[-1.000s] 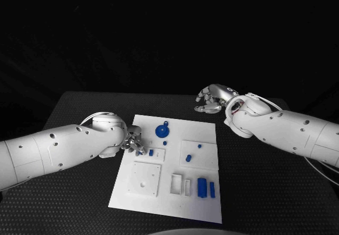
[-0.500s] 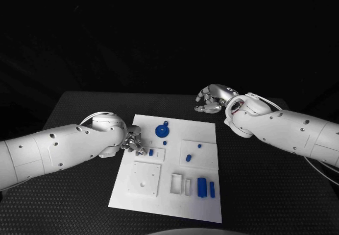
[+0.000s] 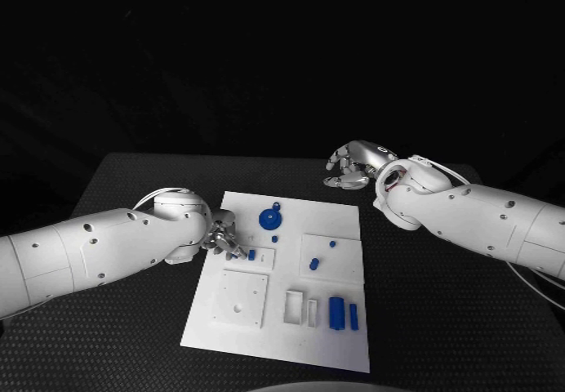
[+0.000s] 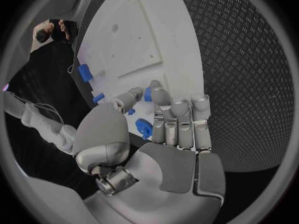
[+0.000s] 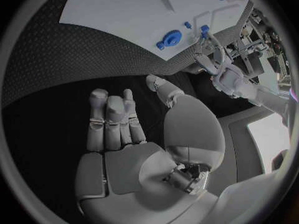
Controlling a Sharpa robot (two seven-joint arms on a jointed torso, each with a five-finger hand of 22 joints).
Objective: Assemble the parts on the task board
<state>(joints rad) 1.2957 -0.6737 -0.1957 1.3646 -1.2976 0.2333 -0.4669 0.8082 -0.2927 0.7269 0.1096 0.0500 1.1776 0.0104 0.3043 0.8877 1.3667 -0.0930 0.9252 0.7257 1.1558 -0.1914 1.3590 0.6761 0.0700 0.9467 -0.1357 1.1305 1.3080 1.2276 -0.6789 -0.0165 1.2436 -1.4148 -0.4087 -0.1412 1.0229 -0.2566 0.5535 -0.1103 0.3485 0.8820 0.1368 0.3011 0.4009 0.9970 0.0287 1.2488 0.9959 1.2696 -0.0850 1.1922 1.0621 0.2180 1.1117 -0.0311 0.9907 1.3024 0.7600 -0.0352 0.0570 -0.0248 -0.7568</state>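
The flat white rectangular task board (image 3: 282, 278) lies at the centre of the dark textured surface (image 3: 130, 327), its long axis running from 12 to 6 o'clock. A round blue disc part (image 3: 269, 218) sits near its 12 o'clock edge. Small blue peg parts (image 3: 314, 263) stand toward the middle. Two long blue bar parts (image 3: 344, 314) lie side by side near the 5 o'clock corner.

The left hand (image 3: 220, 239) is at the board's 9 o'clock edge, its fingertips (image 4: 154, 92) reaching over the rim; it grips nothing.

The right hand (image 3: 349, 169) is off the board beyond its 1 o'clock corner, over bare surface, fingers loosely spread and grasping nothing.

Open surface borders the board at 3, 6 and 9 o'clock.
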